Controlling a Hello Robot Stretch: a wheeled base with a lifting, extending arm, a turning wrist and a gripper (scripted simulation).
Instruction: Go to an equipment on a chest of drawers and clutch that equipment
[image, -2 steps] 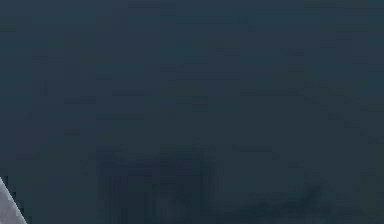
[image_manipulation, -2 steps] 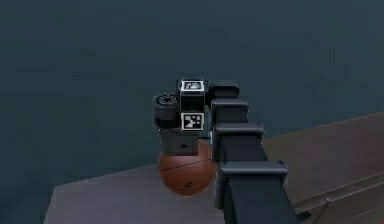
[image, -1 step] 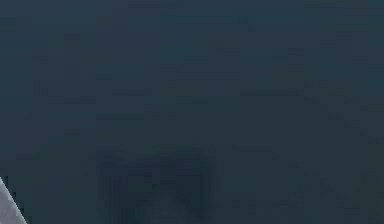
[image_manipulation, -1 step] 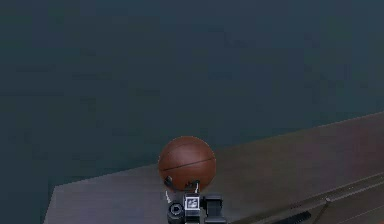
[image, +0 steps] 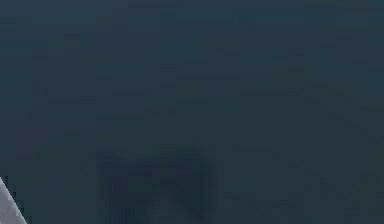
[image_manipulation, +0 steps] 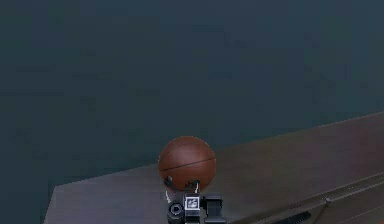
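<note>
A brown-orange ball (image_manipulation: 187, 160) with dark seams rests on the dark wooden top of a chest of drawers (image_manipulation: 295, 158), near its front edge. My gripper (image_manipulation: 182, 190) reaches up from the bottom edge of the arm side view, right at the ball's lower part, with a white marker square (image_manipulation: 192, 203) and dark body (image_manipulation: 213, 210) below it. Thin fingers (image_manipulation: 197, 186) rise along the ball's underside. With the ball on the chest top behind the gripper, I cannot tell whether it holds anything.
A dark blue-grey wall (image_manipulation: 190, 60) stands behind the chest, and a wall of the same colour (image: 190, 100) is close ahead in the forward view. The chest's drawer fronts (image_manipulation: 335, 205) show at lower right. A pale strip (image: 8, 208) sits in the forward view's bottom left corner.
</note>
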